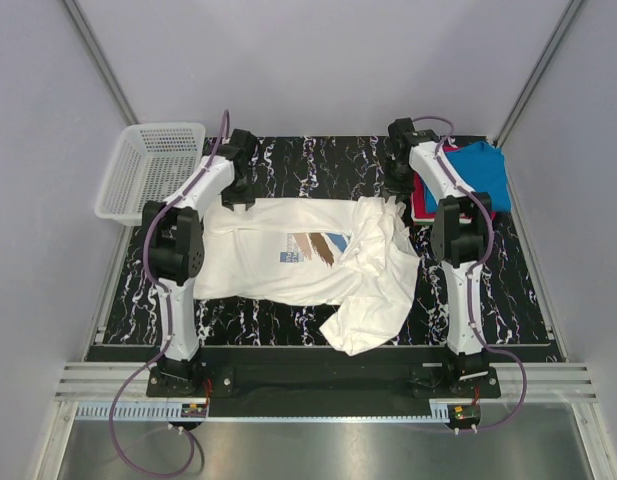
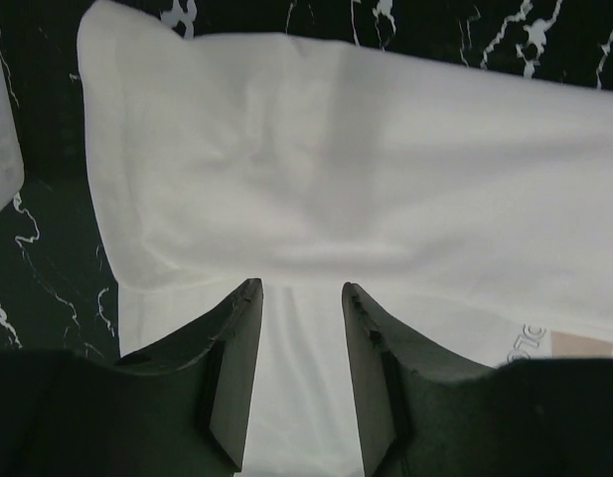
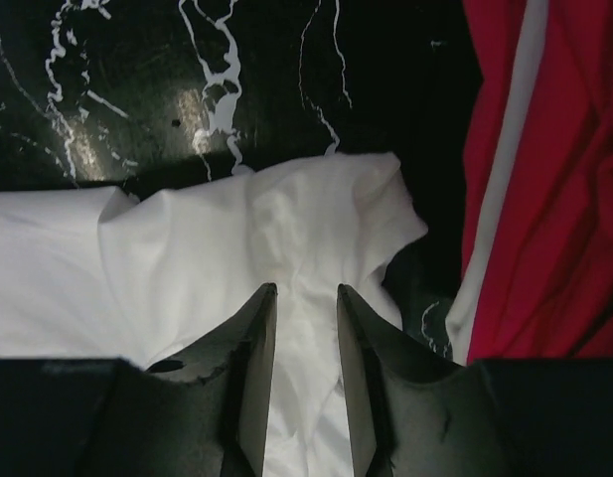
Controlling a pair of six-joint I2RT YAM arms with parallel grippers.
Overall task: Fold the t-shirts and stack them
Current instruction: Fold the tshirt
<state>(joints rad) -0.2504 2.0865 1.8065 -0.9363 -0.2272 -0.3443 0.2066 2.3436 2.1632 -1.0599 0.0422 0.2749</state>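
A large white t-shirt (image 1: 258, 270) with a blue and brown print lies spread on the black marbled mat, its right side bunched and one flap hanging toward the near edge. My left gripper (image 1: 238, 195) is at the shirt's far left corner. In the left wrist view its jaws (image 2: 301, 288) stand apart over flat white cloth (image 2: 385, 179), nothing pinched. My right gripper (image 1: 398, 187) is at the far right corner. Its jaws (image 3: 306, 290) also stand apart, above rumpled white cloth (image 3: 207, 258). A blue t-shirt (image 1: 480, 170) lies on a red one (image 1: 420, 205) at the far right.
A white mesh basket (image 1: 113, 190) stands on the mat at the far left, and its edge (image 2: 0, 149) shows in the left wrist view. The red shirt (image 3: 564, 179), with a white stripe, lies close to the right of my right gripper. Grey walls enclose the table.
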